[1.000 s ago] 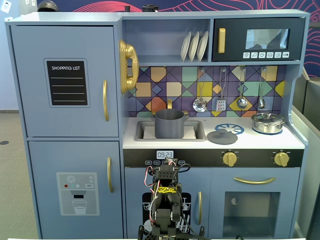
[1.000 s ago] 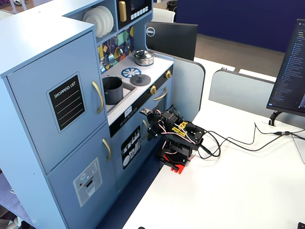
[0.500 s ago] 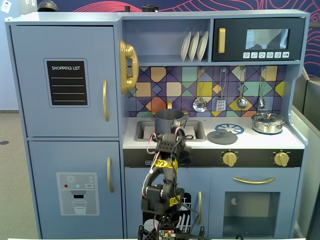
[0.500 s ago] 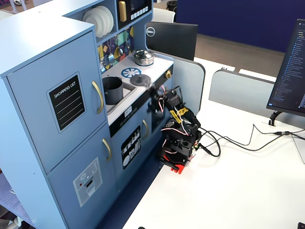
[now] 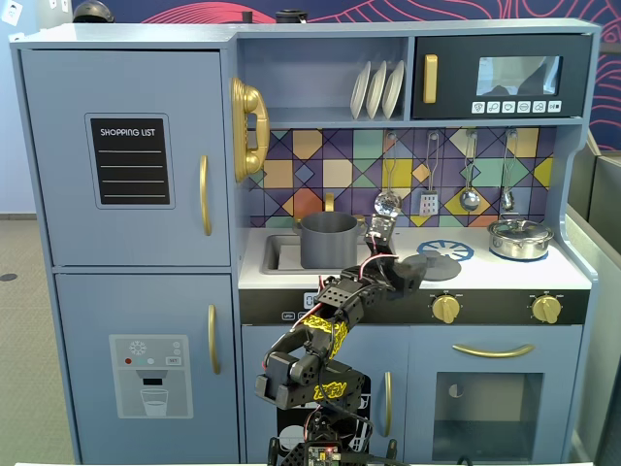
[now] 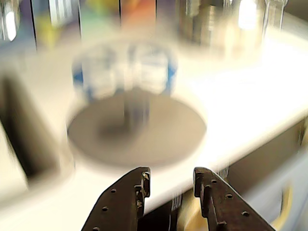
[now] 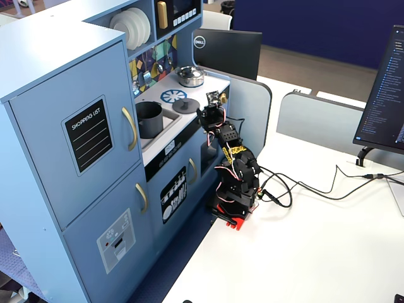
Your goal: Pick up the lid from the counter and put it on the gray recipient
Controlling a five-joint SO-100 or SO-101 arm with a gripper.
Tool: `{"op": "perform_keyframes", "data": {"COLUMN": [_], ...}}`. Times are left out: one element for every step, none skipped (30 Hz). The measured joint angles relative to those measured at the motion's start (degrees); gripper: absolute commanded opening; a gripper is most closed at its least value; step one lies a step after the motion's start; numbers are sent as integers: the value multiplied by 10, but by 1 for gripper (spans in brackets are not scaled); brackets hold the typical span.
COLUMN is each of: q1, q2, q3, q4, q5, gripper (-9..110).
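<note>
**Pincer spread, lid lying just ahead of it on the counter**

Here we are at the toy kitchen, and the arm is reaching up over the front edge of the white counter [image 5: 553, 272]. In the wrist view the pincer [image 6: 171, 179] comes in from the bottom edge, its two dark fingers [image 6: 127, 199] spread with a clear gap between them, nothing in that gap. Right ahead of the tips, a little to the left in that view, lies the lid [image 6: 159, 137], a flat gray disc resting on the counter, with its centre knob showing only as a blur. The picture is smeared, so I cannot tell whether the tips touch the disc's rim; they look just short of it.

Beyond the lid, farther from the pincer, sits the blue-and-white burner circle [image 6: 98, 74].

From the front fixed view, the lid [image 5: 434, 264] lies just to the right of the arm's wrist, and the gray recipient [image 5: 328, 240] stands to the left of the pincer, in the sink area, open-topped and upright. The shiny silver pot [image 5: 520, 239] sits well off to the right, its own cover on.

From the side fixed view, the pincer [image 7: 203, 112] is at the counter's edge, the lid [image 7: 185, 105] just beside it and the gray recipient [image 7: 149, 119] farther along toward the fridge door.
</note>
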Motion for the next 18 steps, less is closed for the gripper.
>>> {"op": "perform_keyframes", "data": {"q1": [4, 5, 7, 9, 11, 12, 14, 14, 14, 14, 14, 14, 14, 14, 14, 14, 13, 11], "q2": [0, -3, -8, -15, -22, -31, -40, -51, -62, -72, -82, -92, -102, -113, -125, -138, -150, -163], "q3": [4, 6, 7, 7, 9, 12, 18, 21, 23, 24, 24, 24, 24, 24, 24, 24, 24, 24], "q4": [-15, -27, -40, -54, -69, -84, -99, -115, -130, -142, -152, -164, -176, -187, -199, -210, -217, -223], "q5": [0, 0, 0, 2, 5, 9, 13, 16, 19, 21, 23, 23, 23, 23, 23, 23, 24, 24], "gripper": [0, 3, 8, 12, 16, 19, 21, 23, 24, 25, 26, 26, 26, 26, 26, 26, 26, 26]}}
